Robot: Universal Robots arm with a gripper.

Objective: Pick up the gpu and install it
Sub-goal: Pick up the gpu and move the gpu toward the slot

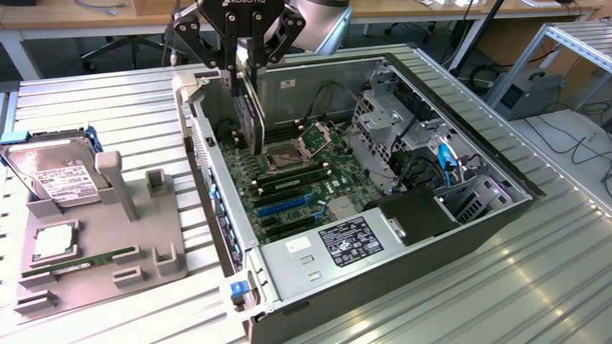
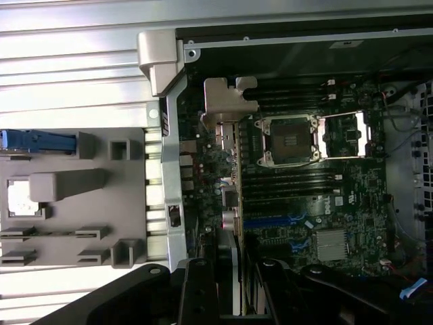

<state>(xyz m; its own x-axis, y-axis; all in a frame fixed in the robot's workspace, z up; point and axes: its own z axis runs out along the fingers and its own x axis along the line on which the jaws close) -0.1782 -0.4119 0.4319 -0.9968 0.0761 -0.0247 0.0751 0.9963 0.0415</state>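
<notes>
The gripper (image 1: 245, 66) hangs over the open computer case (image 1: 287, 269), jaws clenched on the upper part of the gpu (image 1: 251, 115), which dangles on edge just inside the rear wall (image 1: 206, 165), above the motherboard (image 1: 316, 175). We read the grip as deliberate: pinching the thin card across its flat faces near the top leaves its lower end free, and carrying it upright keeps it from sweeping across the components. The case lies on its side with the cover off, we judge so the motherboard faces up for work from above. In the exterior view the card's lower end sits beside the CPU socket (image 1: 285, 152); we cannot tell whether it touches the board. Its long axis appears to run up and down, from the fingers (image 2: 199, 291) toward the motherboard, with the pale bracket (image 2: 226, 101) and its bent tab at the far end in the wrist view. The flat faces seem turned toward the rear wall, crosswise to the blue slots (image 2: 270, 221), though both views catch the card nearly edge-on. At the exterior view's left, well apart, a grey fixture tray (image 1: 143, 233) keeps the hard drive (image 1: 62, 172) and the memory stick (image 1: 82, 260) propped in separate holders
</notes>
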